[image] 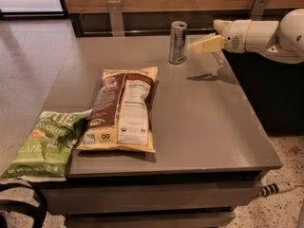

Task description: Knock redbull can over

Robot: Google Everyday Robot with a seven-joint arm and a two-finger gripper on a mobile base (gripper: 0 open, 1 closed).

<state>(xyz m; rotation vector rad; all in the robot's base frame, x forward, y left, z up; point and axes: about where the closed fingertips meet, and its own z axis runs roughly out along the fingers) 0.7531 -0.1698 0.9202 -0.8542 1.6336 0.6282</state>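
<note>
The redbull can [177,42] is a slim silver-grey can with darker bands. It stands upright near the far edge of the grey table [204,122]. My gripper [198,46] comes in from the right on a white arm and hovers above the table. Its cream fingertips are just right of the can, at about the can's mid height, with a small gap between them and the can.
A brown chip bag [122,108] lies flat in the table's middle. A green chip bag [45,144] hangs over the front left corner. A wooden wall with metal brackets [115,16] runs behind the table. A dark cabinet [275,94] stands to the right.
</note>
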